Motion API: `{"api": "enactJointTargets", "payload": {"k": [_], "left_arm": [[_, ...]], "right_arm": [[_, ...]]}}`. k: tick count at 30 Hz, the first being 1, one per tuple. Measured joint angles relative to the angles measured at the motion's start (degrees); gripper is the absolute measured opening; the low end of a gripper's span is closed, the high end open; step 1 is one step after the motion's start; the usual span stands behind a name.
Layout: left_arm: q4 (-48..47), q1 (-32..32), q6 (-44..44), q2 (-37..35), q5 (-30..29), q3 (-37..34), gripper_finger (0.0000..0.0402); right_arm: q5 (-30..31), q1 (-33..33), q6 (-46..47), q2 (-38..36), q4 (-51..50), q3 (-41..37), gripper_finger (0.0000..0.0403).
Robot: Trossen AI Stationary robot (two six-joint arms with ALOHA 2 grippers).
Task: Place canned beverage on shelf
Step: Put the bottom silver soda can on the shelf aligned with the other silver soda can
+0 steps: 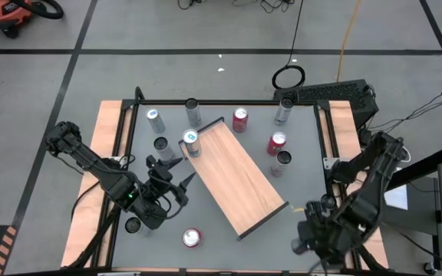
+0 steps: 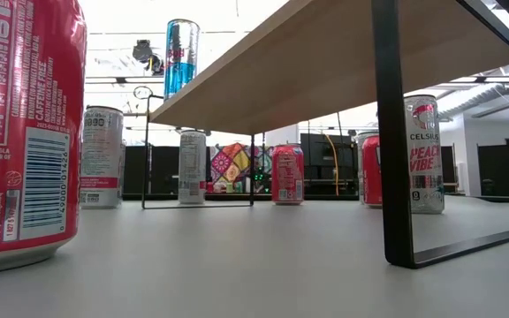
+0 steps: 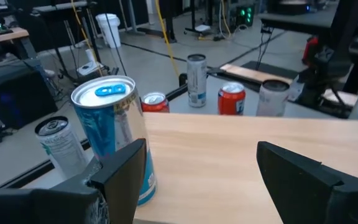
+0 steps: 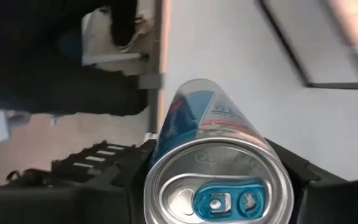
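The shelf [image 1: 240,184], a light wooden board on black legs [image 2: 389,132], stands slantwise in the middle of the grey table. One blue-and-silver can [image 1: 191,141] stands upright on the shelf's far left corner, also seen in the low view [image 2: 182,57]. My left gripper [image 1: 181,172] hovers open at the shelf's left edge, just short of that can [image 3: 112,134]. It touches nothing. My right gripper [image 1: 307,236] is near the table's near right corner, shut on a second blue-and-silver can [image 4: 213,155]. My right gripper pinches the can between its two fingers [image 4: 135,177], on opposite sides of the wall just under the top rim [image 4: 272,165]. The fingers come from above, slanting down along the can. The can hangs below them with its blue-tabbed top toward the wrist; its lower end is in view.
Red cans [image 1: 240,119] [image 1: 276,142] [image 1: 192,238] and several silver cans [image 1: 155,119] [image 1: 284,111] [image 1: 162,146] stand on the table around the shelf. Most of the board's top is bare wood [image 3: 229,155]. A big red can [image 2: 20,132] stands close to the low camera.
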Motion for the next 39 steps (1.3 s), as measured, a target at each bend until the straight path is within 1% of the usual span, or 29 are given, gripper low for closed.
{"api": "enactJointTargets", "payload": {"k": [3, 5, 10, 15, 21, 26, 29, 35, 39], "left_arm": [[3.0, 0.0, 2.2, 0.1, -0.7, 0.0, 0.0299], [6.8, 0.0, 5.7, 0.7, -0.8, 0.0, 0.0299], [19.2, 0.0, 18.8, 2.7, -0.6, 0.0, 0.0299], [31.2, 0.0, 29.8, 4.8, 1.7, 0.0, 0.0299], [39.8, -0.2, 36.7, 7.0, 4.9, 0.0, 0.0299], [46.4, -0.2, 42.3, 9.2, 6.7, 0.0, 0.0299], [49.1, -0.2, 44.9, 10.7, 7.1, 0.0, 0.0299], [52.2, -0.2, 49.6, 13.6, 9.8, 0.0, 0.0299], [55.2, -0.2, 53.8, 15.3, 9.9, 0.0, 0.0299]], "right_arm": [[0.0, -3.1, -0.2, 0.0, -3.2, 2.8, 0.0205], [-0.1, -5.0, -1.7, 0.0, -4.4, 4.4, 0.0205], [-0.2, -9.3, -5.9, 0.0, -4.8, 7.7, 0.0205], [0.1, -12.5, -11.5, 0.0, -3.0, 9.6, 0.0205], [4.2, -15.4, -15.0, 0.0, -0.5, 10.1, 0.0205], [7.4, -17.9, -19.3, 0.0, 4.6, 10.1, 0.0205], [8.0, -19.6, -22.7, 0.0, 7.3, 10.1, 0.0205], [16.4, -22.2, -29.3, 0.0, 11.3, 10.1, 0.0206], [17.9, -24.2, -32.5, 0.0, 14.3, 10.1, 0.0206]]}}
